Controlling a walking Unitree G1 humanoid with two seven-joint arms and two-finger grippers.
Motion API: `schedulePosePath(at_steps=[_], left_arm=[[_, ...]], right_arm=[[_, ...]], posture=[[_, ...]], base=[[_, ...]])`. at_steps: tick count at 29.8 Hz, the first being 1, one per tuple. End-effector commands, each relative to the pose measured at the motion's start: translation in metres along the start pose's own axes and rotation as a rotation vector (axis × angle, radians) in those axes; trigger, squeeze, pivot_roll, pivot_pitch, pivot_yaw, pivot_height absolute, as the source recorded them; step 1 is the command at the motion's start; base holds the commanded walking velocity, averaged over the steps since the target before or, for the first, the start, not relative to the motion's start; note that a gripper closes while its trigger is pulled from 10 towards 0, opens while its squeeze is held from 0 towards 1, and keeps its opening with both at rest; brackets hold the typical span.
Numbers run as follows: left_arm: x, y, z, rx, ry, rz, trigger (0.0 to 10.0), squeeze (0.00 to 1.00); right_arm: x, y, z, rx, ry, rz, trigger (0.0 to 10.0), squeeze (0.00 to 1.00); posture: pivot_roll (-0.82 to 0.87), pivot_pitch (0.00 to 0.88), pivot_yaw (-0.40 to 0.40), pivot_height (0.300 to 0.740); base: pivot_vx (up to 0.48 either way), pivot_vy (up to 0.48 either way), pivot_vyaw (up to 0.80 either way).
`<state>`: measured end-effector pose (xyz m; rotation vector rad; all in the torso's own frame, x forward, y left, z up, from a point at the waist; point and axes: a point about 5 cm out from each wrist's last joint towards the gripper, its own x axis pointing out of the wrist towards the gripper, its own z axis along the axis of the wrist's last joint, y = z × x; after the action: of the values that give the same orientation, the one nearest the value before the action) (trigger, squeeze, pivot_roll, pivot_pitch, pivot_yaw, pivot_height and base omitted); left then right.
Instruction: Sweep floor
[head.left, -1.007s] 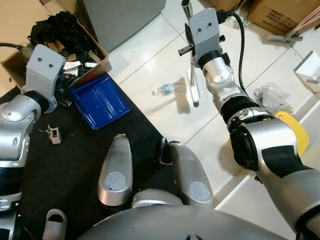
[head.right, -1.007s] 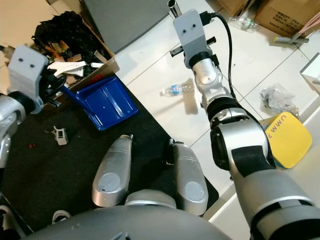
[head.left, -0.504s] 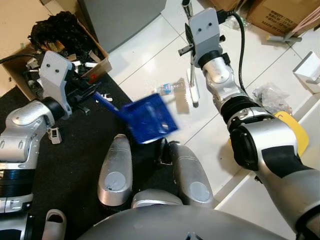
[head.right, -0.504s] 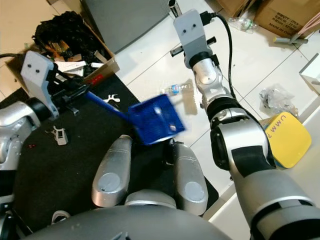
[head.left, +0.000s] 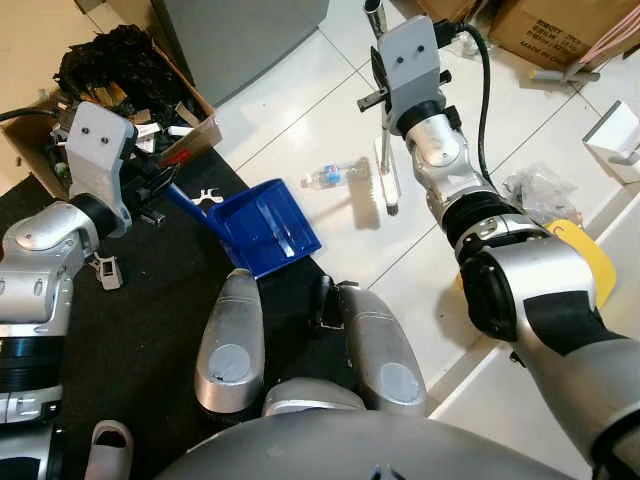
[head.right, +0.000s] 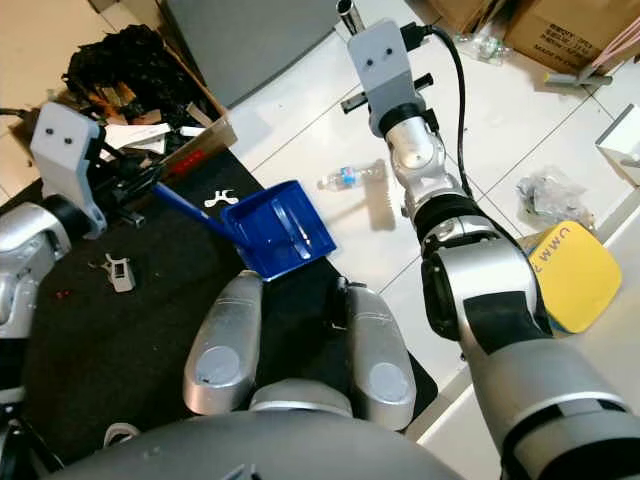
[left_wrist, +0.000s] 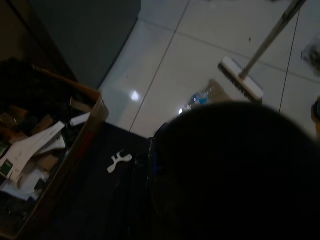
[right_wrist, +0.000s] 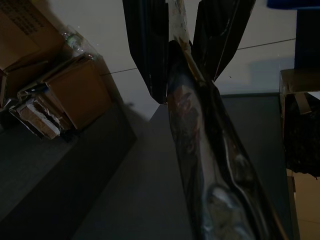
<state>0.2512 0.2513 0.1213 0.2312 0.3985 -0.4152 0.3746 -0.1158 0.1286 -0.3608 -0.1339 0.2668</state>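
Item: my left gripper (head.right: 128, 190), pinched on the handle of the blue dustpan (head.right: 283, 229). The pan sits at the edge of the black mat (head.right: 120, 330), mouth toward the white tile floor (head.right: 300, 130), just ahead of my knees.

Item: my right gripper (right_wrist: 172, 55), fingers clamped either side of the broom (head.left: 386, 183) pole, held out over the tiles. The brush head hangs a little above the floor just beyond the pan.

Item: plastic bottle (head.left: 336, 176), lying on the tile close beside the brush head, between it and the pan. This is the thing to sweep.

Item: cardboard box (head.left: 120, 110) of clutter, beside my left arm; a small white bracket (head.right: 220, 200) on the mat near the pan handle.

Risks, as I judge them: the bottle is round and may roll past the pan's mouth if I sweep too fast or off-line. The pan's lip may ride on the mat edge and leave a gap. A long handle in a two-finger pinch may twist.
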Motion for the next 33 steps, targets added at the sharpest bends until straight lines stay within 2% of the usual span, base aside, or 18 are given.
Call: schedulePosePath(at_steps=[1,6,12,18,21,28,33], left_arm=[[-0.009,0.007,-0.001,0.030,0.043,-0.002,10.0,0.00],[-0.011,0.010,-0.007,0.030,0.084,-0.002,10.0,0.00],[-0.004,0.011,-0.014,0.020,0.102,0.011,10.0,0.00],[-0.002,0.020,-0.026,0.023,0.168,0.102,10.0,0.00],[-0.005,0.029,-0.019,0.036,0.154,0.164,10.0,0.00],[-0.007,0.035,-0.008,0.045,0.119,0.172,10.0,0.00],[-0.002,0.039,0.000,0.052,0.079,0.158,10.0,0.00]], right_arm=[[-0.003,-0.001,-0.003,-0.012,-0.001,0.000,10.0,0.00],[-0.002,-0.001,-0.003,-0.012,0.000,0.001,10.0,0.00],[-0.002,-0.001,-0.003,-0.010,0.000,0.001,10.0,0.00],[-0.003,-0.002,-0.003,-0.008,-0.001,-0.002,10.0,0.00],[-0.003,-0.002,-0.003,-0.006,-0.006,-0.002,10.0,0.00],[-0.002,0.001,-0.002,-0.005,-0.007,0.002,10.0,0.00],[-0.001,0.002,-0.001,-0.002,-0.010,0.007,10.0,0.00]], posture=[[0.41,0.164,-0.059,0.740],[0.42,0.166,-0.061,0.740],[0.41,0.170,-0.061,0.740],[0.41,0.174,-0.058,0.740],[0.41,0.176,-0.061,0.740],[0.42,0.177,-0.064,0.740],[0.41,0.177,-0.065,0.740]], base=[[0.000,0.000,0.00],[0.000,0.000,0.00],[0.000,0.000,0.00],[0.000,0.000,0.00],[0.000,0.000,0.00],[0.000,0.000,0.00],[0.000,0.000,0.00]])
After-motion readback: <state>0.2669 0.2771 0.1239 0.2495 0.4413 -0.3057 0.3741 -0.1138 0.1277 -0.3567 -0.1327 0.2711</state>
